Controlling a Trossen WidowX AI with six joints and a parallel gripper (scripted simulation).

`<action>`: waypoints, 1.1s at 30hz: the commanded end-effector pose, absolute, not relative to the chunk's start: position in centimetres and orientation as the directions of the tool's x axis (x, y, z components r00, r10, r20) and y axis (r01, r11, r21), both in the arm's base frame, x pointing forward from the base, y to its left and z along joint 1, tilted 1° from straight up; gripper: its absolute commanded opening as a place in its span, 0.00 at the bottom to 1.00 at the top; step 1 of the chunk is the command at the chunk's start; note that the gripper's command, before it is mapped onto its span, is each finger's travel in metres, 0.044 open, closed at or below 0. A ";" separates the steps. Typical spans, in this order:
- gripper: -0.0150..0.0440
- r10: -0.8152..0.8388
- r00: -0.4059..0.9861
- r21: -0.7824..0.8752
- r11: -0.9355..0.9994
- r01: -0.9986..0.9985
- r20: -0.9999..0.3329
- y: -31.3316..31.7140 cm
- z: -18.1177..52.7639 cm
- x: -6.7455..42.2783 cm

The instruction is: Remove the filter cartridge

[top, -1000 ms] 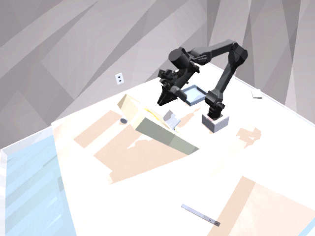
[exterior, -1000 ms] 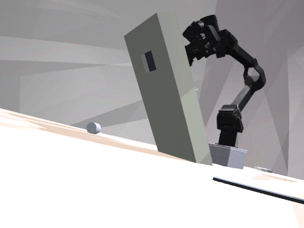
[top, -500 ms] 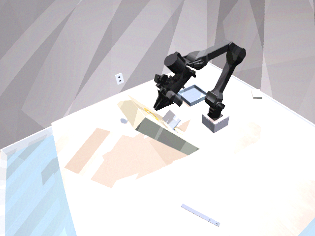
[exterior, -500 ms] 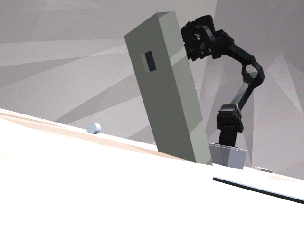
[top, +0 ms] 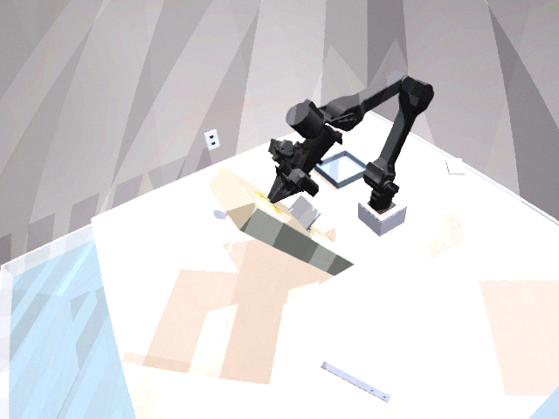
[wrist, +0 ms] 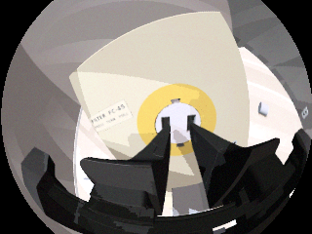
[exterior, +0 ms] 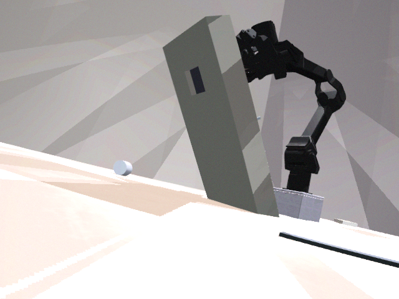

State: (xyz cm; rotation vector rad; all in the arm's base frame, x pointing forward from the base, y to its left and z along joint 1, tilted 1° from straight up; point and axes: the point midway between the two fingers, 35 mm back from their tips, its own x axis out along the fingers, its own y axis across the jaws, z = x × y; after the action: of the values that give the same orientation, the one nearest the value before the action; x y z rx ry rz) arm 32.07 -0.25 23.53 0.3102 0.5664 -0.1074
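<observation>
The round white filter cartridge [wrist: 175, 116] sits flush in the tilted cream service panel [top: 231, 189] [exterior: 219, 128] [wrist: 117, 78], inside a yellow ring [wrist: 146, 117]. My gripper [top: 273, 198] [wrist: 179, 129] points straight at the cartridge face with its fingertips at or just off it. The fingers stand narrowly apart with nothing between them. In the exterior view the panel hides the fingers. The tray [top: 326, 177], with a dark rim and a pale floor, lies flat behind the arm, near its base.
The arm stands on a grey pedestal [top: 382, 217] [exterior: 298, 204]. A small grey bracket [top: 303, 210] stands at the panel's front. A small cylinder [top: 218, 213] [exterior: 122, 167], a flat bar [top: 355, 381] [exterior: 338, 249] and a small white block [top: 454, 167] lie on the table.
</observation>
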 end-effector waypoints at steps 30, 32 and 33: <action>0.41 -0.013 0.841 0.256 0.950 0.180 -0.542 -0.2 23.4 32.5; 0.41 -0.013 0.841 0.256 0.950 0.180 -0.542 -0.2 23.4 32.5; 0.41 -0.013 0.841 0.256 0.950 0.180 -0.542 -0.2 23.3 32.5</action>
State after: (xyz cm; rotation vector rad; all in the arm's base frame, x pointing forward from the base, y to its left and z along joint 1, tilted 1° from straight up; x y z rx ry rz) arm 32.44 -0.22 23.36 0.3099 0.5663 -0.1065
